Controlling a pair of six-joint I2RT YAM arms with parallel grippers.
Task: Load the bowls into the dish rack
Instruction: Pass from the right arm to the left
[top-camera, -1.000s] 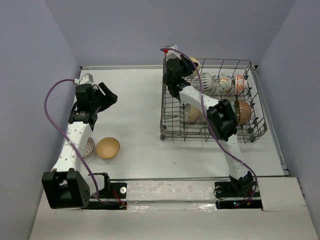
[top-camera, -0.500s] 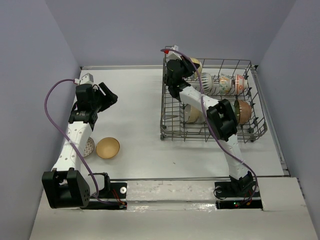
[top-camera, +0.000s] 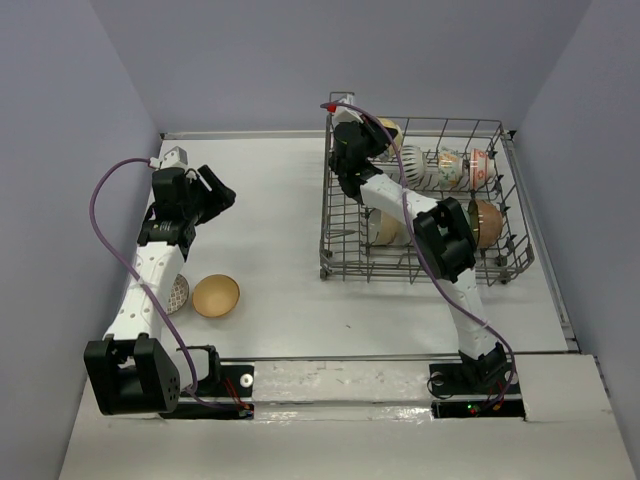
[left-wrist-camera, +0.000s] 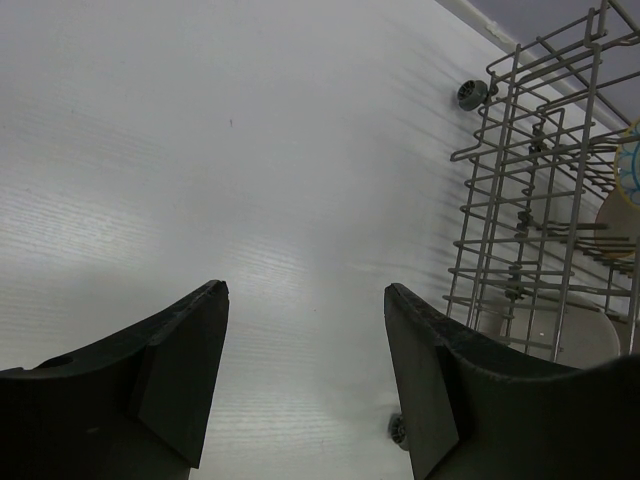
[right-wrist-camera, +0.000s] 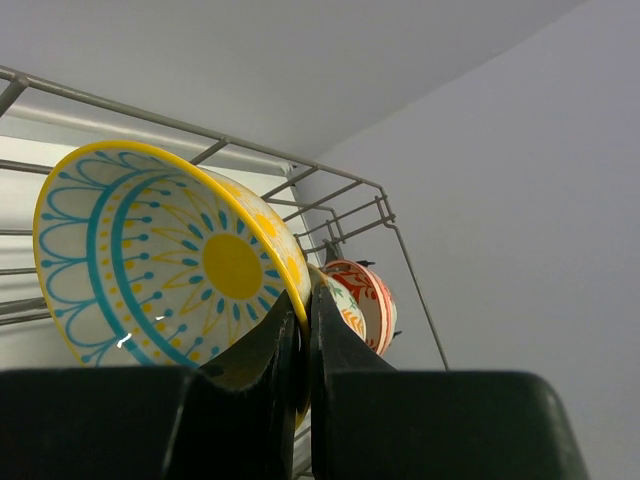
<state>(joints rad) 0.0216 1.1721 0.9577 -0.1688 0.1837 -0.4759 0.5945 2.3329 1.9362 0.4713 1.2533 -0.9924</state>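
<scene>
Bowl (right-wrist-camera: 170, 250) sits clamped by its rim in the right gripper (right-wrist-camera: 305, 300), lower edge hidden behind fingers; left gripper (left-wrist-camera: 305, 290) stands open.

Reaches the right end effector (top-camera: 370, 138) into the dish rack's (top-camera: 515, 255) far-left corner beside a yellowish bowl (top-camera: 388, 127), hangs the left end effector (top-camera: 222, 192) above the desk (top-camera: 280, 200), apart from a tan bowl (top-camera: 215, 296).

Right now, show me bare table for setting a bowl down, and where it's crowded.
Bare: the table between the left gripper and the left wall of the dish rack, plus the strip from the rack's front to the near edge. Crowded: around the tan bowl by the left arm, and inside the rack.
</scene>
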